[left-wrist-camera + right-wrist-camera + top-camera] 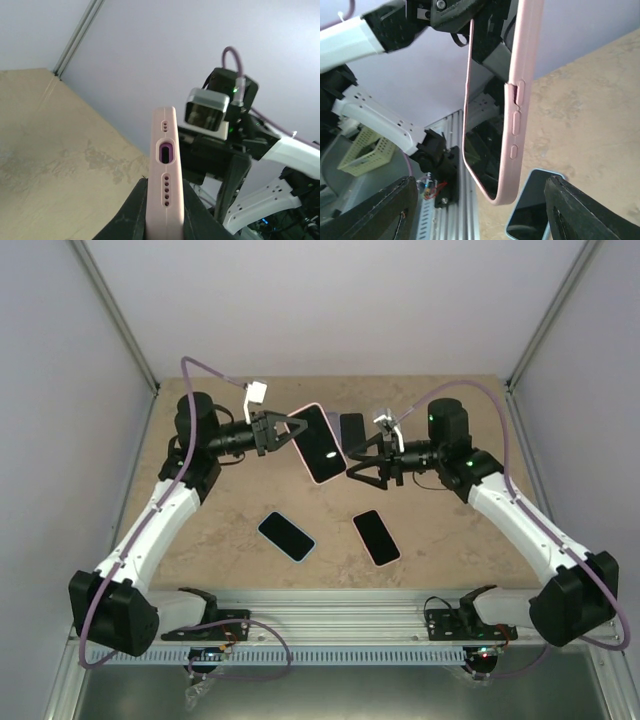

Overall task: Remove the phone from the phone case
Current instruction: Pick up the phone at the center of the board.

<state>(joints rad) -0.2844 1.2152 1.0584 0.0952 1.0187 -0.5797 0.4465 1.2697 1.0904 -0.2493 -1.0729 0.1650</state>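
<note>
The phone (322,445), its dark screen up, sits in a pink phone case (312,407) and is held in the air above the table's back half. My left gripper (287,433) is shut on the case's bottom end. In the left wrist view its black fingers (132,210) press both faces of the case (166,170) below the charging port. My right gripper (352,466) is open at the phone's far corner. In the right wrist view the case (522,100) and screen (482,145) hang between the wide-apart fingers (590,210), touching neither.
Three more phones lie on the tan table: one in a light blue case (287,536), one with a pale rim (376,537), and a dark one (351,427) behind the held phone. The blue-cased one (532,217) lies below my left gripper.
</note>
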